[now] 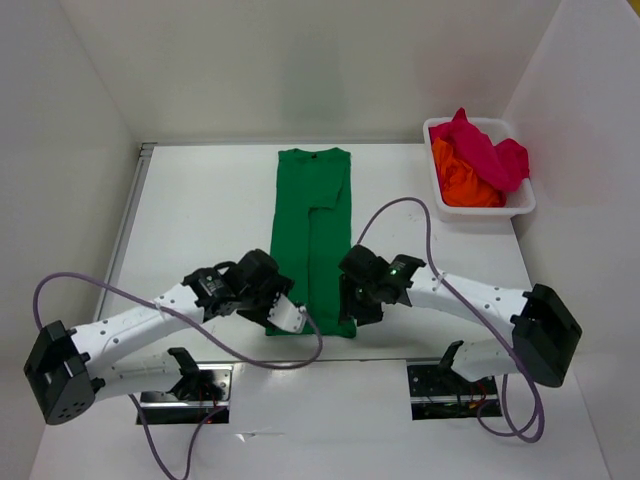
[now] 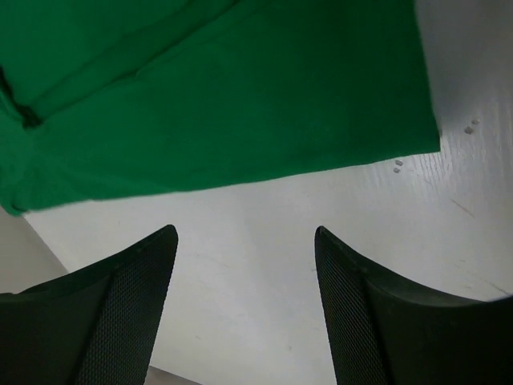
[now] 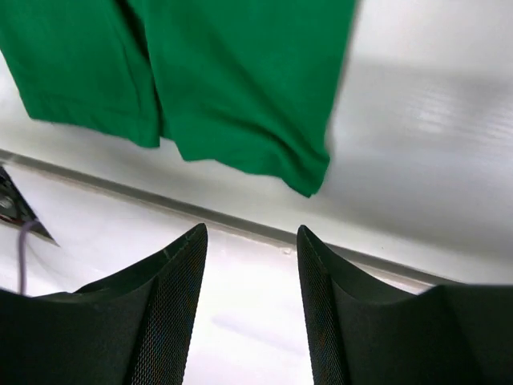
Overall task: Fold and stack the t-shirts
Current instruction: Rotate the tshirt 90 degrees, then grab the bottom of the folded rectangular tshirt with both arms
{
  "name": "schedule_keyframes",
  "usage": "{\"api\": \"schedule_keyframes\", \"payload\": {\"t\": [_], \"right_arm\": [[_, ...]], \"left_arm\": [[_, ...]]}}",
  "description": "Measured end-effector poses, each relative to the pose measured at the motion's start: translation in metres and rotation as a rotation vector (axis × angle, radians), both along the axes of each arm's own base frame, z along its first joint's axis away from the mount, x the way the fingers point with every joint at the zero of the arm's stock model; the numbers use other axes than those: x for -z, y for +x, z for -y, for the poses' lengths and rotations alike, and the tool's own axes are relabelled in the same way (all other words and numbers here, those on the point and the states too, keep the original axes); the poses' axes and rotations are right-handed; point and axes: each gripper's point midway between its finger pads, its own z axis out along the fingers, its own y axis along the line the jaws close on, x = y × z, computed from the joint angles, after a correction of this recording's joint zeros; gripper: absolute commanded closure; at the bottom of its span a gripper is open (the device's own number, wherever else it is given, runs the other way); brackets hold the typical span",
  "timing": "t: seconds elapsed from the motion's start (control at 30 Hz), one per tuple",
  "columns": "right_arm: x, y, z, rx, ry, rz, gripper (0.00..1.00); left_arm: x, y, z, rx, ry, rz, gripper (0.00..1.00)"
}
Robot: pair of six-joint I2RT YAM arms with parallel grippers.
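From above, the green t-shirt (image 1: 312, 240) lies flat in the middle of the white table (image 1: 200, 220). It is folded into 1 long strip that runs from near to far, with the neck at the far end. The near end lies between the 2 arms. The left pincer (image 1: 287, 316) is at the near left corner and the right pincer (image 1: 362, 302) is at the near right corner. The right pincer is closer to its corner than the left. The orange t-shirt (image 1: 465, 185) and the red t-shirt (image 1: 490, 150) are bunched up in the white basket (image 1: 520, 208) at the far right, well apart from the arms. The table looks smooth, with room around the strip.

In the left wrist view, the left pincer (image 2: 244, 241) is wide open and holds nothing. The green t-shirt (image 2: 216, 96) lies just ahead of the fingers, and only bare table (image 2: 240, 273) shows between them.

In the right wrist view, the right pincer (image 3: 252, 237) is partly open and holds nothing. The edge of the green t-shirt (image 3: 232, 80) is just ahead, not between the fingers.

The next move is likely to grab both near corners and fold them toward the far end.
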Motion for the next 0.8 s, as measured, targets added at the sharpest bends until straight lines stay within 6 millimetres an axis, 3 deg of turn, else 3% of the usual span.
{"api": "schedule_keyframes", "payload": {"t": [0.17,0.3,0.43,0.73,0.8], "right_arm": [[0.012,0.014,0.005,0.056,-0.027,-0.033,0.46],[0.035,0.016,0.007,0.066,-0.085,-0.083,0.46],[0.043,0.018,0.005,0.068,-0.092,-0.096,0.46],[0.046,0.024,0.003,0.081,-0.069,-0.099,0.46],[0.047,0.023,0.004,0.079,-0.072,-0.102,0.46]], "left_arm": [[0.021,-0.017,-0.002,0.219,0.065,0.048,0.23],[0.017,-0.031,0.005,0.407,0.012,0.133,0.29],[0.023,-0.044,0.009,0.551,-0.002,0.165,0.29],[0.082,-0.054,0.011,0.704,0.130,-0.004,0.30],[0.082,-0.051,0.016,0.715,0.126,0.003,0.33]]}}
